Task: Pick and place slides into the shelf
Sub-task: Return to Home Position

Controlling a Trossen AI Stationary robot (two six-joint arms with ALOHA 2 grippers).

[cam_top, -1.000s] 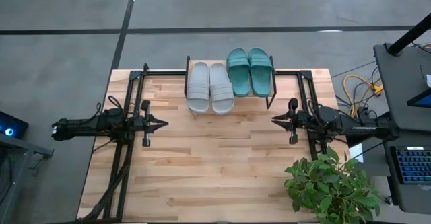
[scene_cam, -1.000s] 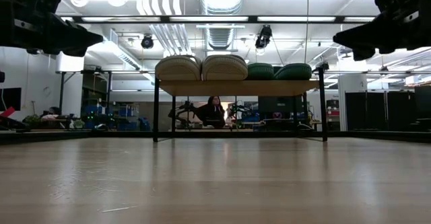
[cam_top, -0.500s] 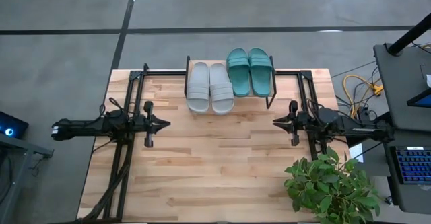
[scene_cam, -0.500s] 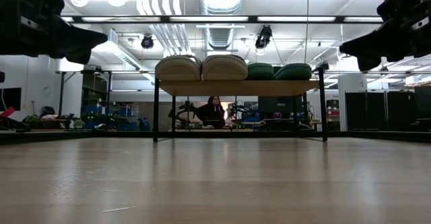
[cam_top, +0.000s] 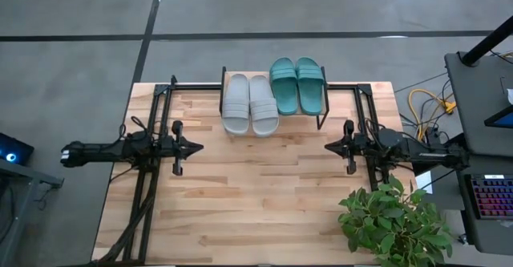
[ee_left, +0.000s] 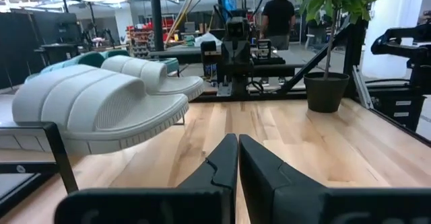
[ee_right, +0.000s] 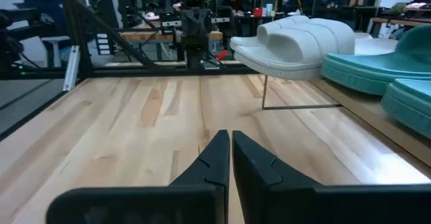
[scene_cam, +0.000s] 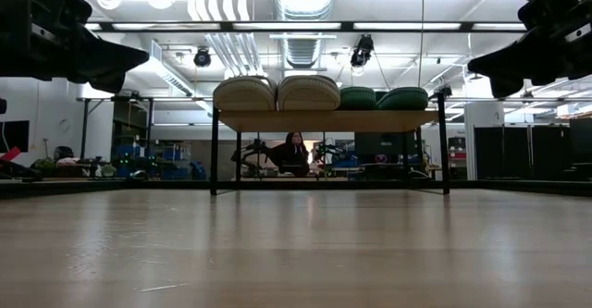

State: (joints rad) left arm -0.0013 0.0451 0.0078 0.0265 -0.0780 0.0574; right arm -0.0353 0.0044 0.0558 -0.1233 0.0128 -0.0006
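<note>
Looking past the left gripper (cam_top: 195,147) from its own wrist camera, you see its two fingers pressed together with nothing between them, above the bare wood of the table (cam_top: 264,195). The right gripper (cam_top: 327,145) is clenched empty in the same way. From above you find both arms stretched level over the two sides of the table, tips pointing at each other and well apart. Between them, toward the far edge, stands the shelf (scene_cam: 324,120), and all four slides lie on its plank: the grey pair (cam_top: 249,104) on the left arm's side, the teal pair (cam_top: 297,84) on the right arm's side, the two pairs just beside each other. The high view tells you what the low view does not: the grey pair reaches out over the shelf's front edge, while the teal pair sits further back. The low view shows you a person (scene_cam: 294,151) in the room behind, seen under the plank between the black legs. A potted plant (cam_top: 393,223) stands at the near corner of the table, on the right arm's side.
</note>
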